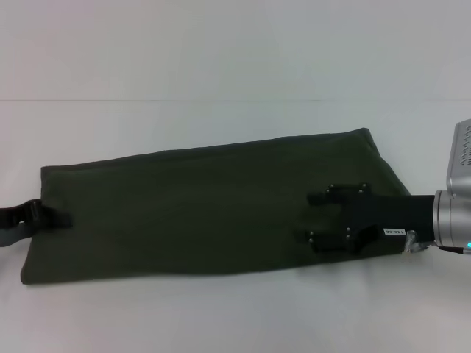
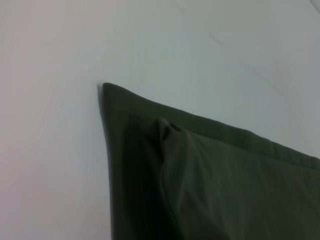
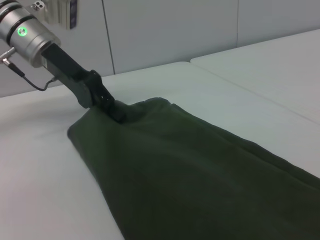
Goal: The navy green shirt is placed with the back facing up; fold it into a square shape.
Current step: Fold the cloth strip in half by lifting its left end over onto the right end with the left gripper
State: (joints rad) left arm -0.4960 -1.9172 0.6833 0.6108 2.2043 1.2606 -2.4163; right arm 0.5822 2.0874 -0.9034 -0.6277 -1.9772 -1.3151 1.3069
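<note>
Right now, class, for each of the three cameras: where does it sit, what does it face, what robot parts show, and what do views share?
Head: high, looking down on the navy green shirt; left gripper and right gripper show.
Left wrist: close over a shirt corner; no robot parts.
Right wrist: low, looking along the shirt at the left gripper.
All share the shirt.

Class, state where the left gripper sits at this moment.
In the head view the left gripper is at the far left, at the left end of the navy green shirt.
</note>
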